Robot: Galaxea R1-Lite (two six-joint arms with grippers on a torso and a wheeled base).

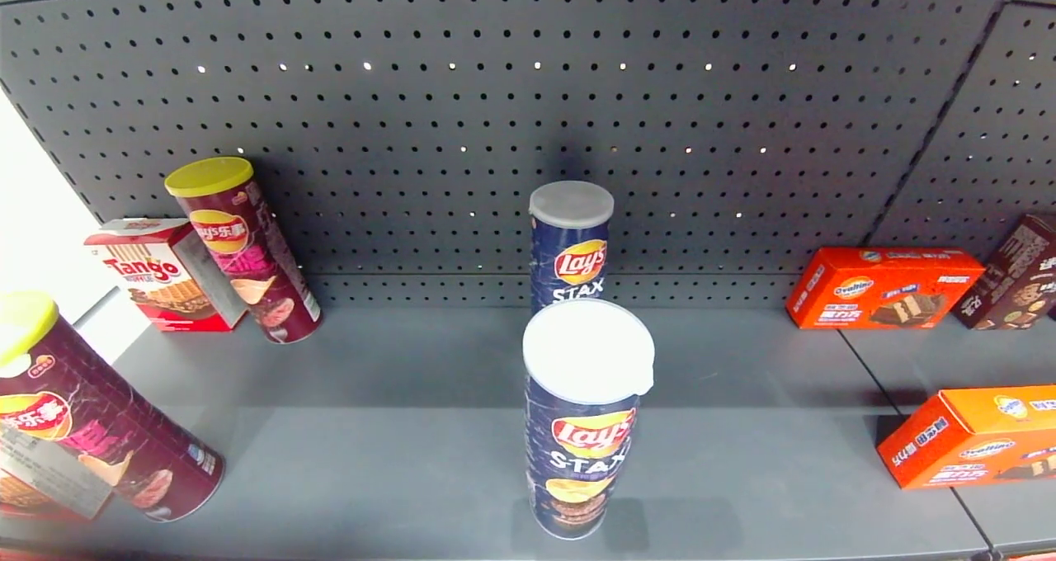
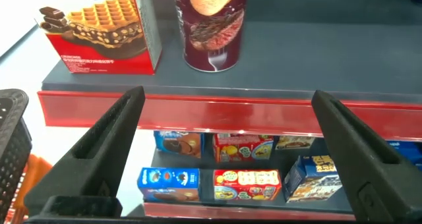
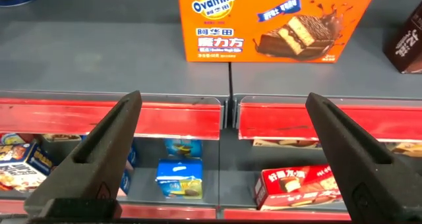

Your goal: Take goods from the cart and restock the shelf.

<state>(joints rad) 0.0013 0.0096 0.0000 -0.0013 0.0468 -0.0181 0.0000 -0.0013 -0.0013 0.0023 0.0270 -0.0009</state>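
Observation:
Two dark blue chip cans with white lids stand upright mid-shelf, one near the front (image 1: 582, 429) and one by the back panel (image 1: 569, 247). The grey shelf (image 1: 396, 429) has bare space on both sides of them. My left gripper (image 2: 227, 95) is open and holds nothing; it sits level with the red front strip (image 2: 198, 109), below a waffle box (image 2: 99, 26) and a maroon can (image 2: 211, 26). My right gripper (image 3: 224, 97) is open with nothing in it too, facing the red strip (image 3: 165, 118) below an orange chocolate-wafer box (image 3: 270, 23).
Maroon cans (image 1: 247, 252) (image 1: 99, 425) and a wafer box (image 1: 161, 276) fill the shelf's left. Orange boxes (image 1: 883, 289) (image 1: 973, 437) and a brown box (image 1: 1019, 276) sit on the right. A black basket edge (image 2: 10, 138) is beside the left gripper. Boxes (image 2: 244, 184) line the lower shelf.

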